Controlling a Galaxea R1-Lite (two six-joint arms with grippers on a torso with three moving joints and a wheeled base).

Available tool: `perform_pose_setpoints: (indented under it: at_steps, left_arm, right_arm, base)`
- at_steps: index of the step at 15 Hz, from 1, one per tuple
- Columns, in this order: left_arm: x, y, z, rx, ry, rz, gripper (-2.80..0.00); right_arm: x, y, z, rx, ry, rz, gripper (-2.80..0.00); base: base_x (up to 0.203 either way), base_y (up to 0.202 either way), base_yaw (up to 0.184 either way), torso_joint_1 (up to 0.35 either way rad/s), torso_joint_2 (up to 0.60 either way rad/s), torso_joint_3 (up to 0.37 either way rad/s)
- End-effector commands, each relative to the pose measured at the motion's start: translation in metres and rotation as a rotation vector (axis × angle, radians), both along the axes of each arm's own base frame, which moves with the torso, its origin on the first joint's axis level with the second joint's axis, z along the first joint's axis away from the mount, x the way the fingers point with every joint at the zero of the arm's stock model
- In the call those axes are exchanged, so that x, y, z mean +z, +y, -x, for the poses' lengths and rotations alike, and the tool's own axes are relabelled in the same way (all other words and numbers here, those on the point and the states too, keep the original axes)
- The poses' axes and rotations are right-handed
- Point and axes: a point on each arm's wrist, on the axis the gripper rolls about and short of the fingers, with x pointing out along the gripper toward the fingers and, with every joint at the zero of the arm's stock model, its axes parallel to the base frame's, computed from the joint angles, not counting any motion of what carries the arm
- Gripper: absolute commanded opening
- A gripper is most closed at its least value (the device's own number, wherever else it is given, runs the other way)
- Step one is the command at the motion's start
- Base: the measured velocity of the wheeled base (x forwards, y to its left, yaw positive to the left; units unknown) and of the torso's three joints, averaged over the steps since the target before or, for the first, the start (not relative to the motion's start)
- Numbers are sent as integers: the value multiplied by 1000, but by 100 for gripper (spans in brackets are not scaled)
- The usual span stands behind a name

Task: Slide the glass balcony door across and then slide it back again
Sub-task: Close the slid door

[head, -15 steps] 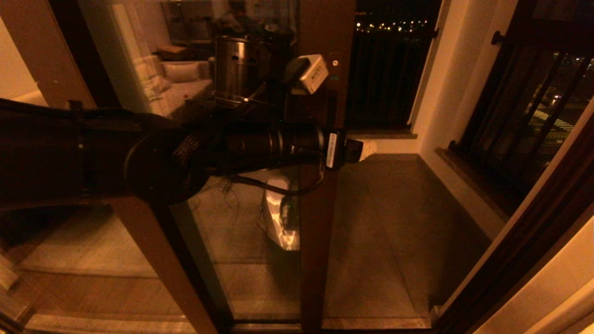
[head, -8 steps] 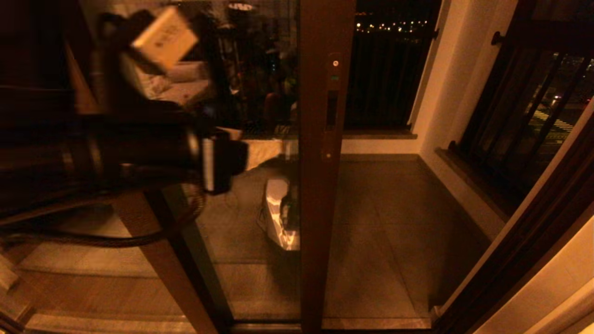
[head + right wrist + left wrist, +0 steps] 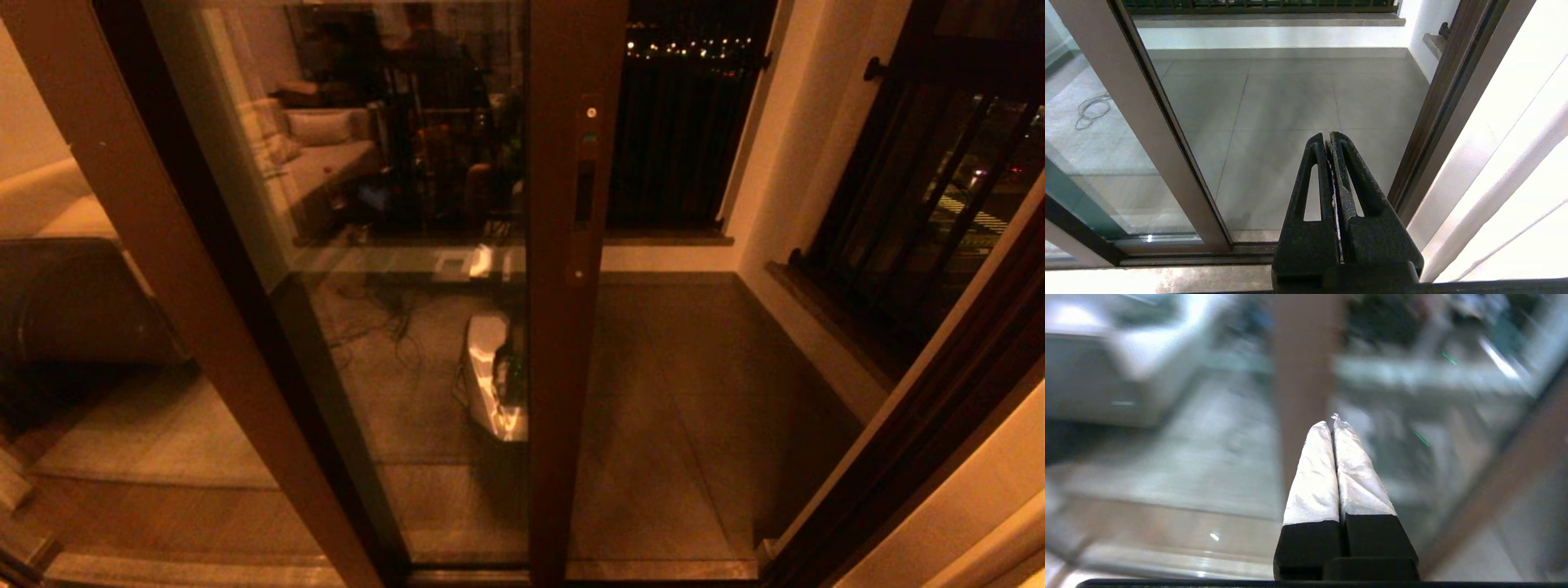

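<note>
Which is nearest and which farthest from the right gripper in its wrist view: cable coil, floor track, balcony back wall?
From the right gripper:
1. floor track, at the threshold just beneath it.
2. cable coil, midway out on the balcony.
3. balcony back wall, at the far end.

The left arm, which stretched across the glass balcony door (image 3: 424, 269) a second ago with its tip at the handle rail, has swung away to the robot's left and is gone from the head view. The left gripper (image 3: 1333, 424) now hangs clear of the frame, fingers pressed together.
</note>
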Motion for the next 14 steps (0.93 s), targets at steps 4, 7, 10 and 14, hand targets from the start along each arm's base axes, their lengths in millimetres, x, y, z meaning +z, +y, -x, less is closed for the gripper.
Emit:
perform_pose_setpoints:
  at_steps: [4,7,10,14]
  left_arm:
    - [-66,4,68,142,-102,5,-280]
    - [-110,2,66,122,-67,9,-280]
    - [-155,0,65,12,-60,-27,-280]
    - [-227,0,54,-43,74,-150,-280]
  right_arm:
    - [0,0,0,0,1,1,-280]
    - [0,0,0,1,1,1,-280]
    - [0,0,0,1,1,1,-280]
    - [0,0,0,-1,1,6,-280]
  base:
    - [0,0,0,0,0,0]
    - [0,0,0,0,0,0]
    - [0,0,0,0,0,0]
    - [0,0,0,0,0,0]
